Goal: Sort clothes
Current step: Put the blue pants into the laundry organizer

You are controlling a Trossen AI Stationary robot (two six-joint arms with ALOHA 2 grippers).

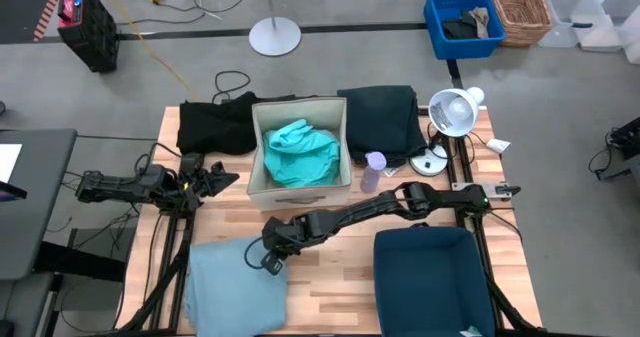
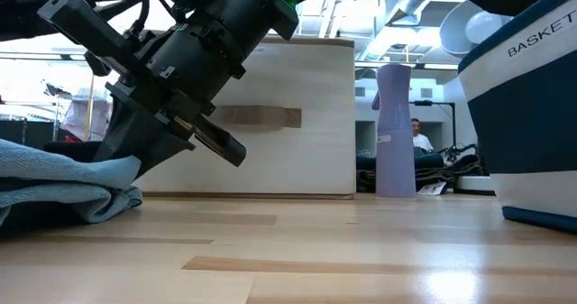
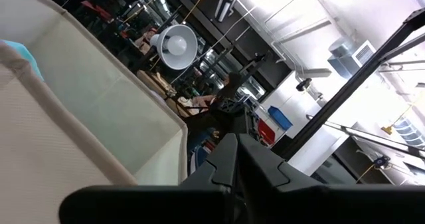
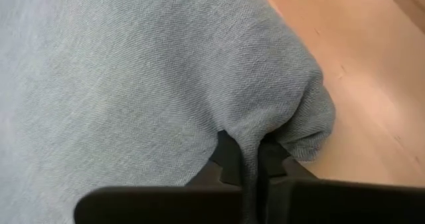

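The right gripper [image 1: 268, 260] is clamped on a thin fold at the corner of the pale blue-grey garment [image 1: 235, 287], which lies at the table's front left. Risk: so small a pinch may slip when lifted. The left gripper [image 1: 222, 177] waits closed beside the beige fabric box [image 1: 300, 185].

Bare wood [image 1: 340, 267] between garment [image 1: 235, 287] and bin [image 1: 430, 277]
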